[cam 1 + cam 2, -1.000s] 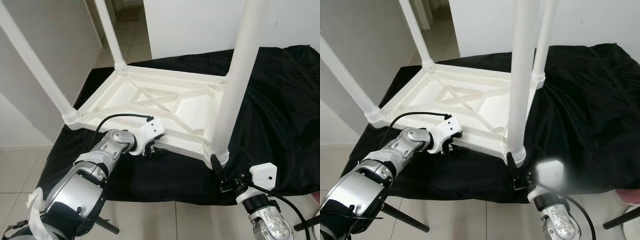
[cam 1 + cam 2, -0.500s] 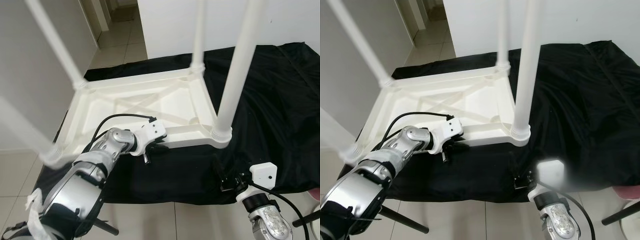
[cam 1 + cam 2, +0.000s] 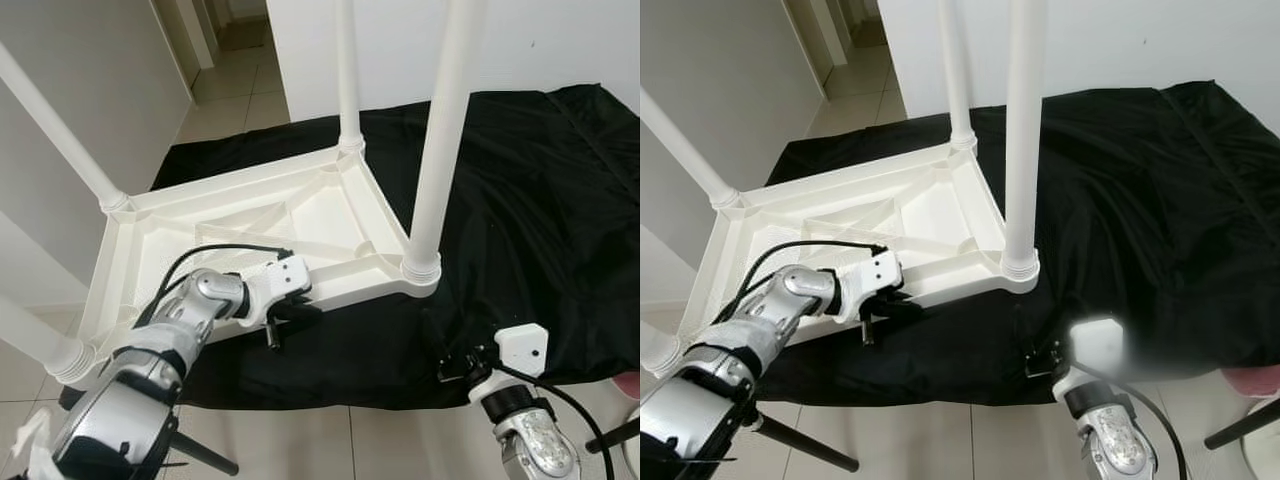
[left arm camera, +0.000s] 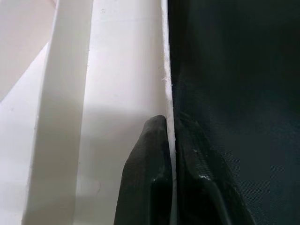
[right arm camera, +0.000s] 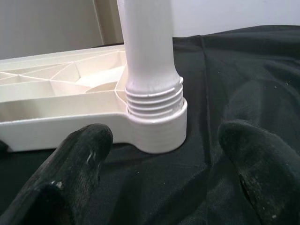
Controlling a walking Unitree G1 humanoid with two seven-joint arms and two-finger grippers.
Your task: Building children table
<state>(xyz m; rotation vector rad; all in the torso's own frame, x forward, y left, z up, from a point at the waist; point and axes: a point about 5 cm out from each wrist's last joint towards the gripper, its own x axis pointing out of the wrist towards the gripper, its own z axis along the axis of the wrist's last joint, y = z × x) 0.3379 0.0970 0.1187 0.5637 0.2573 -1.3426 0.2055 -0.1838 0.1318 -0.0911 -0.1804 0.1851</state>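
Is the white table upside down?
Yes. The table lies top-down on the black cloth, with its legs pointing up.

From the head we look forward and down through two side-by-side eyes, both taking in the upturned white table [image 3: 250, 225] on the black cloth [image 3: 540, 180]. Our left wrist camera sits tight against the table's rim [image 4: 165, 70]. Our right wrist camera looks low along the cloth at the near leg's threaded base [image 5: 154, 101], which both eyes share.
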